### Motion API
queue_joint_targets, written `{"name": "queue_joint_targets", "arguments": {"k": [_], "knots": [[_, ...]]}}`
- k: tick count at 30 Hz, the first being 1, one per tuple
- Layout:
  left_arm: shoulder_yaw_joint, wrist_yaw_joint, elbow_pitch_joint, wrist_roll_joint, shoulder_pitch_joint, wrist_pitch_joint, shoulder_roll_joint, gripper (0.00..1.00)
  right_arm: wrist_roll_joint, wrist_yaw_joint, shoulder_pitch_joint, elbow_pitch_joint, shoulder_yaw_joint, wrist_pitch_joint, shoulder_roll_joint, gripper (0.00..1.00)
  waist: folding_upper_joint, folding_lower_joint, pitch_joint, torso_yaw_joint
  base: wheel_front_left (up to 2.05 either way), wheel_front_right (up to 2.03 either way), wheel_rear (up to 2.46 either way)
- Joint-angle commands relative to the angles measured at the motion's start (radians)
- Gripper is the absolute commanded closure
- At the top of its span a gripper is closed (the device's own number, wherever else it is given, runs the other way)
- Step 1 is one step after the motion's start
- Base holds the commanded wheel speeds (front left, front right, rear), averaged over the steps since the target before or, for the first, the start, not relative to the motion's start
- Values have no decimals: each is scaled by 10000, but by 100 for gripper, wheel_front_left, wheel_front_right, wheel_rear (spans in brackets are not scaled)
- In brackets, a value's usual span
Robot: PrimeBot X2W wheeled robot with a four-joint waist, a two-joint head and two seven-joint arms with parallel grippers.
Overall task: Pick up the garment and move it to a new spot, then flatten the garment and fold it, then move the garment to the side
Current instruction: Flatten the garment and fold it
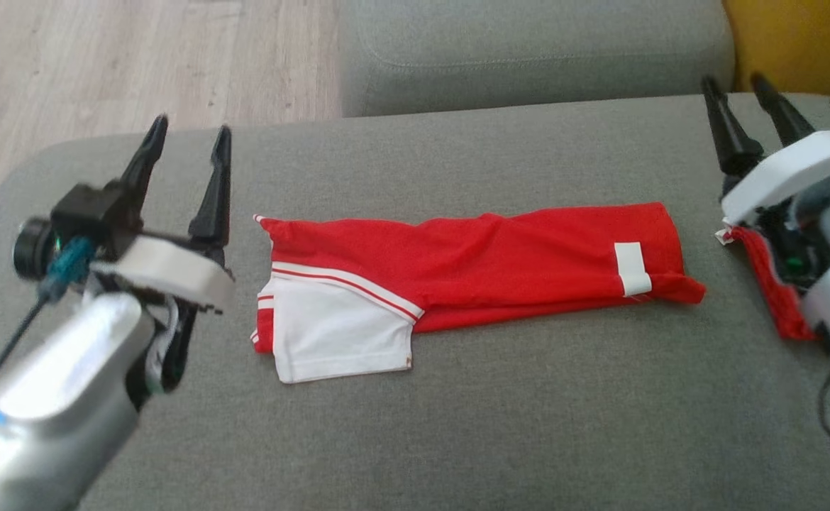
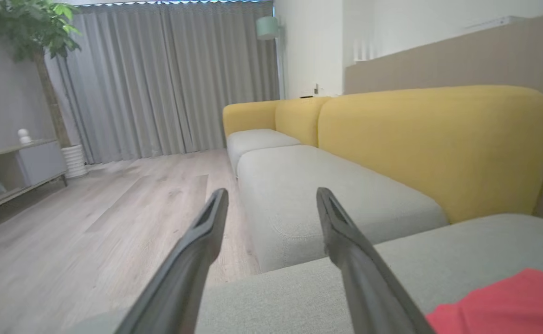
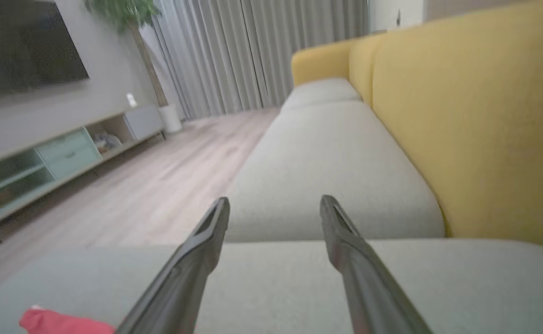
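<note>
The garment [image 1: 500,262], red with a white sleeve and white trim, lies folded into a long band across the grey sofa cushion [image 1: 457,426]. My left gripper [image 1: 191,126] hovers open just left of its sleeve end, nothing between the fingers. At the far right my right gripper [image 1: 732,78] is open and empty too, beyond the garment's other end. A strip of red cloth [image 1: 770,291] shows under the right wrist; I cannot tell what it belongs to. The left wrist view has the left gripper [image 2: 272,192] open with a garment corner [image 2: 503,301] at lower right. The right wrist view has the right gripper [image 3: 275,199] open with a red edge [image 3: 53,321] at lower left.
A second grey cushion [image 1: 528,50] adjoins the far side, with the yellow backrest [image 1: 798,42] at the upper right. Wooden floor [image 1: 103,64] lies past the cushion's left edge. A TV shelf [image 3: 58,153] stands across the room.
</note>
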Motion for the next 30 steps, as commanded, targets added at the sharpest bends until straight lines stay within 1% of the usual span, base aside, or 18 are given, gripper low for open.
{"name": "queue_joint_targets", "arguments": {"k": [1,4,6,8,9,12,14,15,16,17,18,19,22,26,27,30], "knots": [[834,231,-393,-70,-16,-142,225,0,-217,-7,93,-84,-289,-608,214,0,0,1,-63,20,0,0,0],[1698,524,-968,71,745,-185,-47,0,-939,-7,465,-76,-861,-1093,794,0,0,1,-84,49,0,0,0],[2411,641,-1362,478,1377,-189,-306,0,-1425,-7,845,-274,-1599,-1161,1215,0,0,1,-76,74,0,0,0],[3038,909,-1666,1354,2028,-191,-493,0,-2234,-7,1423,-883,-2721,-1169,1649,0,0,1,-63,54,0,0,0],[3353,977,-1824,1633,2436,-191,-697,0,-2730,-7,1834,-1257,-3238,-1171,1919,0,0,1,-56,32,0,0,0],[4312,860,-2205,2258,3685,-192,-1388,0,-4273,-7,3269,-2539,-4801,-1173,2860,0,0,1,-23,-47,0,0,0],[4872,657,-2284,2673,4435,-193,-1860,0,-5006,-7,4271,-3315,-5827,-1174,3580,0,0,1,-28,-59,0,0,0],[5090,544,-2255,2941,4770,-193,-2053,0,-5381,-7,4723,-3692,-6169,-1174,3814,0,0,1,-26,-59,0,0,0],[5333,433,-2211,3146,5083,-193,-2284,0,-5718,-7,5137,-4028,-6444,-1174,3988,0,0,1,-20,-62,0,0,0],[5333,433,-2211,3146,5083,-193,-2284,0,-5718,-7,5137,-4028,-6444,-1174,3988,0,0,1,-20,-62,0,0,0],[5829,123,-2148,3480,5625,-193,-2756,0,-6113,-7,5835,-4442,-6716,-1175,4198,0,0,1,7,-81,0,0,0],[5829,123,-2148,3480,5625,-193,-2756,0,-6113,-7,5835,-4442,-6716,-1175,4198,0,0,1,7,-81,0,0,0],[6411,-405,-1965,3996,6186,-194,-3346,0,-6593,-7,6431,-4809,-6595,-1175,4273,0,0,1,77,-87,0,0,0],[6977,-1116,-1593,4550,6486,-194,-3920,0,-6373,-7,6687,-5030,-6423,-1176,4282,0,0,1,128,-95,0,0,0],[7214,-1398,-1439,4792,6507,-194,-4147,0,-6354,-7,6708,-5050,-6427,-1176,4283,0,0,1,135,-84,0,0,0],[7490,-1762,-1227,5113,6449,-194,-4458,0,-6386,-7,6705,-5019,-6444,-1176,4284,0,0,1,136,-32,0,0,0]]}}
